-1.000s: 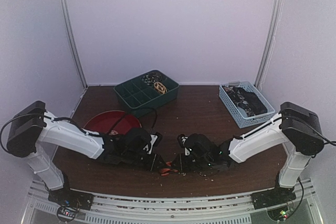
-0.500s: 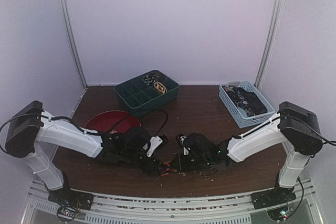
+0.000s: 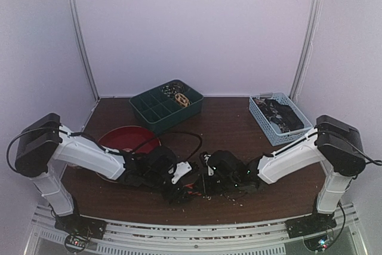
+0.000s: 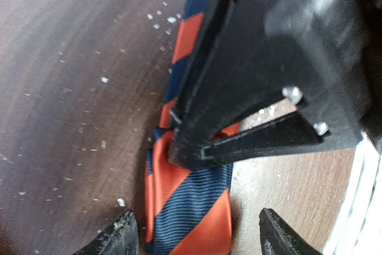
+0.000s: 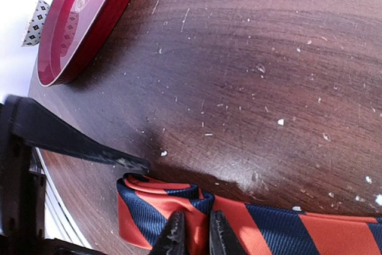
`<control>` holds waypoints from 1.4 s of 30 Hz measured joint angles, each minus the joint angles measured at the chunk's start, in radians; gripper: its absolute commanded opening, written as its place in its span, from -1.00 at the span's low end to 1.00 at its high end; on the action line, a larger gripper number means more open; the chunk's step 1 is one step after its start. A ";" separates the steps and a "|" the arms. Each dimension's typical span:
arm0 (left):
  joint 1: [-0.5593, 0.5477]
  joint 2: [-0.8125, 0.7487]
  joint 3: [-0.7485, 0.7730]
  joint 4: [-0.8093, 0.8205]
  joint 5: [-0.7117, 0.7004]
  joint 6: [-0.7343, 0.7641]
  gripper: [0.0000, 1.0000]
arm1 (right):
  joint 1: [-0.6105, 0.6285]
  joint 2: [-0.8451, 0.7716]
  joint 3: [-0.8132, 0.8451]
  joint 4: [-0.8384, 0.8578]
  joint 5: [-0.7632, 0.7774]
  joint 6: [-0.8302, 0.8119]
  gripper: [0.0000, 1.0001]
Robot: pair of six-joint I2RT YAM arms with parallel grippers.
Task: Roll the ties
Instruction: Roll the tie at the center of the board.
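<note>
Fingers [image 4: 122,234] of my left gripper [image 4: 200,237] stand wide apart now. A second ago they were much closer together, so I have let go. The striped tie [image 4: 191,207] lies flat between them, touched by neither.

My right gripper [image 5: 196,234] is pinched tight on the folded end of that tie, where the orange and navy band doubles back on itself in a first loose turn. That pinch alone holds the start of the roll.

The table [image 3: 227,129] is dark wood. At its far edge sits the green tray [image 3: 156,119], with what look like finished coils in its rear compartments. To the right of that is the blue basket [image 3: 276,135], holding a dark bundle I cannot make out. The red plate [image 3: 119,138] lies near my left forearm. The tie is at the near edge, between my two wrists, and its long tail runs away from the fold. Pale crumbs [image 5: 280,122] dot the wood around it.

With my left freed, I judge the roll barely begun. My left fingers need a fresh hold on the band so the right can turn the coil further. If the pinch slips first, the fold will likely spring open.
</note>
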 measured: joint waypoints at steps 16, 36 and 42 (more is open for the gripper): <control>0.002 0.024 0.003 0.003 0.044 0.053 -0.37 | -0.003 -0.002 0.001 -0.009 -0.024 0.001 -0.65; 0.001 -0.161 -0.101 -0.007 0.003 -0.053 -0.43 | -0.006 -0.008 -0.016 0.008 -0.044 0.013 -0.71; 0.001 -0.253 -0.204 0.004 -0.020 -0.198 -1.00 | -0.006 -0.008 -0.016 0.008 -0.045 0.013 -0.70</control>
